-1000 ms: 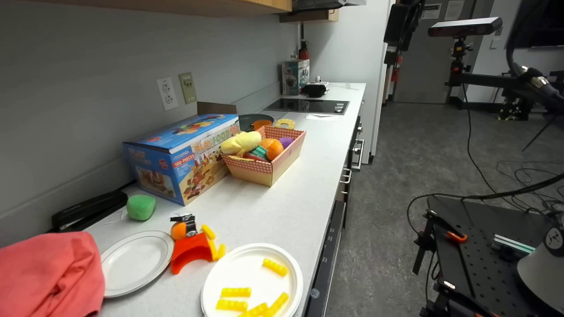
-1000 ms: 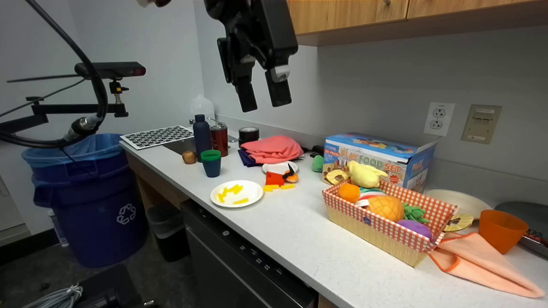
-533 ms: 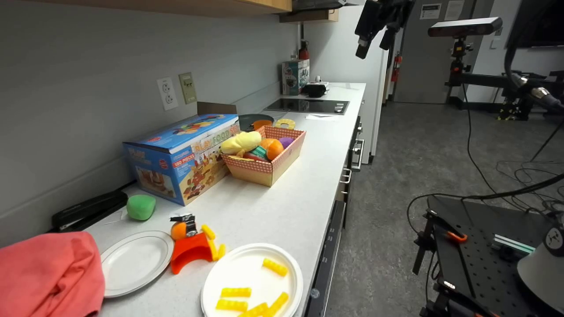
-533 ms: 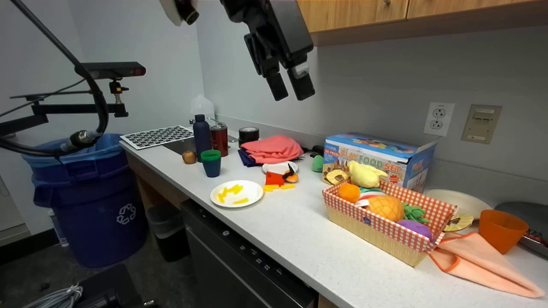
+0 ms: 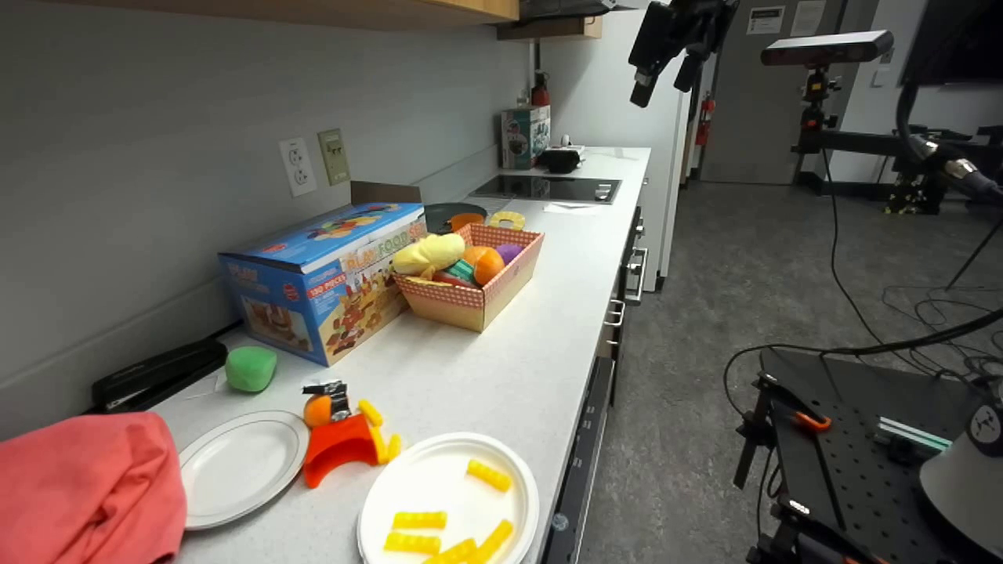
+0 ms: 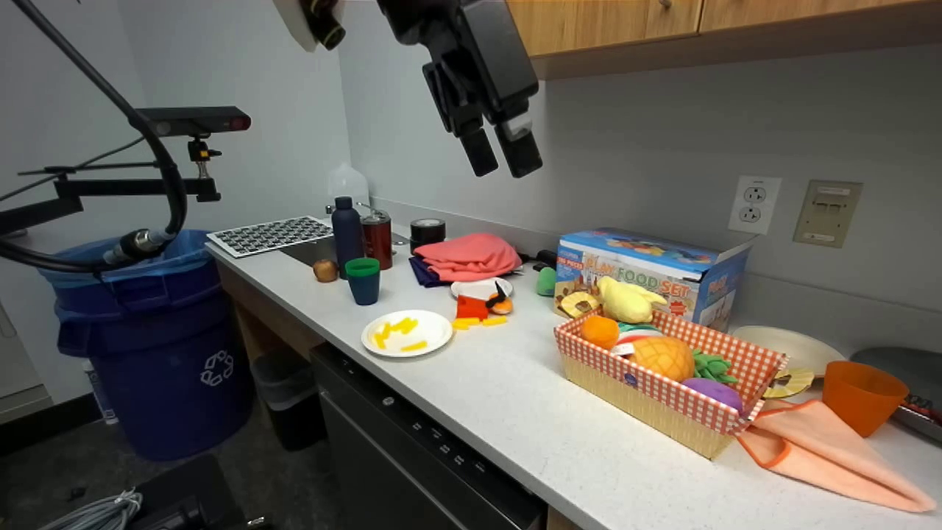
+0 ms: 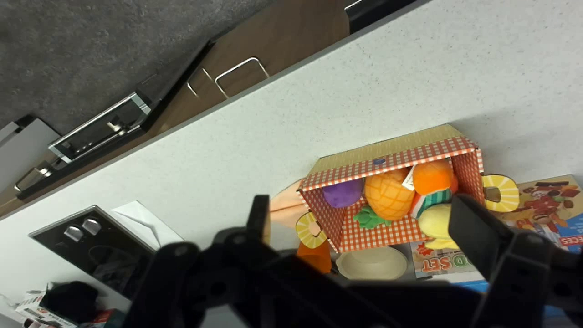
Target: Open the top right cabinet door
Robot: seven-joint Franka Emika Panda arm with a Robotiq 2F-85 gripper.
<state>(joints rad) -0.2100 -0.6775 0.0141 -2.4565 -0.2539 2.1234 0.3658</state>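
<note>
Wooden upper cabinets hang on the wall in an exterior view. Their left door (image 6: 603, 26) with a small metal knob (image 6: 665, 4) and right door (image 6: 795, 11) look shut; only their lower parts show. In an exterior view just the cabinet underside (image 5: 313, 12) shows. The cabinets are out of the wrist view. My black gripper (image 6: 502, 156) hangs in the air, pointing down, apart from the doors; it also shows in an exterior view (image 5: 665, 83). In the wrist view the gripper (image 7: 364, 218) is open with nothing between its fingers, looking down toward the basket.
On the counter (image 6: 530, 397) stand a checkered basket (image 6: 640, 401) of toy food, a play food box (image 6: 647, 269), a plate of yellow pieces (image 6: 407, 346) and an orange cup (image 6: 861, 397). A bottle (image 6: 347, 235) and tumbler (image 6: 377, 239) stand farther back.
Over the last second my gripper has come toward the wall and cabinet side, mostly in the first half. Since then it has dipped only slightly. The cabinet doors look unchanged.
</note>
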